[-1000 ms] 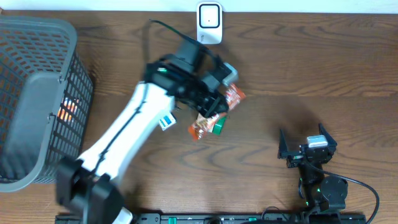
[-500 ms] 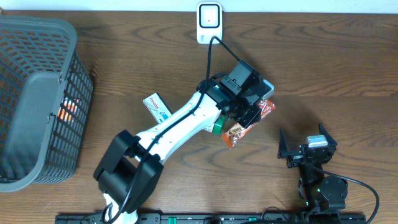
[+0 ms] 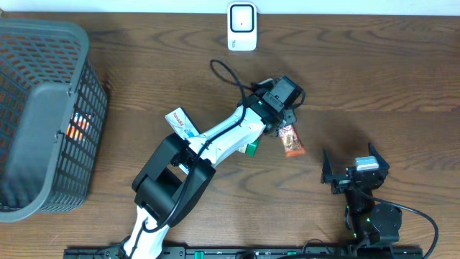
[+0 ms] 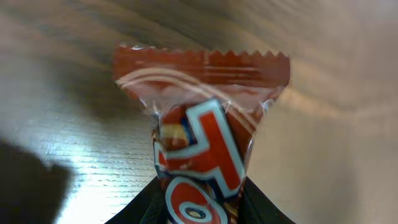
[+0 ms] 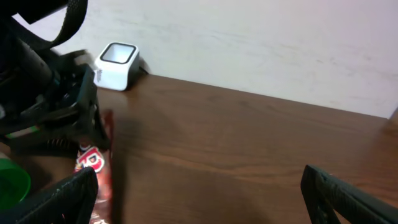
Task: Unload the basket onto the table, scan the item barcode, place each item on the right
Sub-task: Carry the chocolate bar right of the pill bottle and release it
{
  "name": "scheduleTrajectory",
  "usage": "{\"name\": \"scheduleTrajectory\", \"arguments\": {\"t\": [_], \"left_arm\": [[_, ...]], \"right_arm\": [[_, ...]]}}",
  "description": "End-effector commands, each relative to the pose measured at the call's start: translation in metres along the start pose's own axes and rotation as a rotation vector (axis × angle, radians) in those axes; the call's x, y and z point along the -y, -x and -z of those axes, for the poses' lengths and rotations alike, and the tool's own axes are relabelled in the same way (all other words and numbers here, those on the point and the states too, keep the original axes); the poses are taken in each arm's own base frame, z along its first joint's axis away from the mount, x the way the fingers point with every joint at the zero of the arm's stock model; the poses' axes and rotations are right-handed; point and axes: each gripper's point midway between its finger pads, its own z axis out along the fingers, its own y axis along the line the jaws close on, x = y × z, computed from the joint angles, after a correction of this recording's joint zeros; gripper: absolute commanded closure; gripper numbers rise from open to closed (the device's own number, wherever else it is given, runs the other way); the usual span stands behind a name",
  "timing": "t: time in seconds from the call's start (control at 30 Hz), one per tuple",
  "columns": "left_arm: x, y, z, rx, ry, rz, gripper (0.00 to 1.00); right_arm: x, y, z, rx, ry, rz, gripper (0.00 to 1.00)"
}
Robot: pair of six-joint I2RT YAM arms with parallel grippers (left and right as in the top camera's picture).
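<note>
Wood table point(image 3: 402, 79): open stretch beyond right claw point(image 3: 350, 164), jaws spread; left claw point(image 3: 283, 129) pinches snack packet point(image 3: 292, 142) mid-table.

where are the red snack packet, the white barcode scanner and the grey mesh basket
red snack packet point(image 3: 291, 142), overhead view, on the middle of the wrapper
white barcode scanner point(image 3: 242, 21), overhead view, on its top face
grey mesh basket point(image 3: 43, 50), overhead view, on its mesh wall
</note>
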Motion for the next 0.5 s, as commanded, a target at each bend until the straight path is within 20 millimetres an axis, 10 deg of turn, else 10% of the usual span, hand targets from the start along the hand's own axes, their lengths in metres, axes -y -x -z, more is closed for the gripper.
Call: {"name": "scheduleTrajectory", "arguments": {"t": [0.0, 0.27, 0.47], "left_arm": [[-0.004, 0.012, -0.001, 0.068, 0.014, 0.420, 0.52], [-0.003, 0.012, 0.003, 0.068, 0.015, 0.375, 0.15], [0.033, 0.056, 0.067, 0.218, -0.107, -0.036, 0.08]], "right_arm": [[-0.003, 0.000, 0.000, 0.002, 0.012, -0.014, 0.01], [-0.003, 0.000, 0.000, 0.002, 0.012, -0.013, 0.01], [-0.003, 0.000, 0.000, 0.001, 0.012, -0.013, 0.01]]}}
